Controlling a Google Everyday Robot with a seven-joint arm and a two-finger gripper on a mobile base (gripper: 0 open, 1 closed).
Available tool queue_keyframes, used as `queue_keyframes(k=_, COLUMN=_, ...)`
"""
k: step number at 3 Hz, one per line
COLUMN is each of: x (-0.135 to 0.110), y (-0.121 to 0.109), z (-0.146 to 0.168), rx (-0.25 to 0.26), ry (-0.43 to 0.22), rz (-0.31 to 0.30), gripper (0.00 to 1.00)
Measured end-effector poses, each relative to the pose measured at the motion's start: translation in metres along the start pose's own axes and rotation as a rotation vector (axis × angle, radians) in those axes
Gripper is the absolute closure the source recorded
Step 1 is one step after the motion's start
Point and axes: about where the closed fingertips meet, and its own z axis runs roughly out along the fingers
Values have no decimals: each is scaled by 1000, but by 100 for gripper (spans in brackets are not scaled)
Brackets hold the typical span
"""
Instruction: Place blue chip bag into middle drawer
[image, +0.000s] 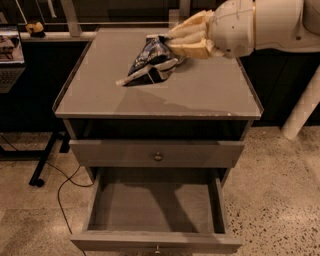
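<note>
Counting from where I stand: one blue chip bag (150, 65), and one pincer (175, 41) at the far right above the surface (200, 95), clamped on the bag's far end. One grey cabinet. Two drawers show: one upper drawer front (115, 152), shut, and one middle drawer (155, 205), standing open nearer me. Two round knobs, an upper knob (158, 156) and a lower knob (157, 248). One laptop (11, 47) at the far left, one black cable (60, 200) on the floor, one white post (302, 112) at right.
</note>
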Motion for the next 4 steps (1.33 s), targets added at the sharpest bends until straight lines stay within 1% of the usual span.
queue_keyframes(k=1, x=-42, y=27, z=-5, rx=104, ry=-16, rz=-32, gripper=100)
queue_keyframes(k=2, x=-65, y=55, z=1, rx=218, ry=-10, rz=-61, gripper=100)
queue_keyframes(k=3, x=-19, y=96, z=-9, rx=281, ry=100, rz=2, gripper=100)
queue_keyframes(k=4, x=46, y=134, z=-17, rx=292, ry=203, rz=112, gripper=100)
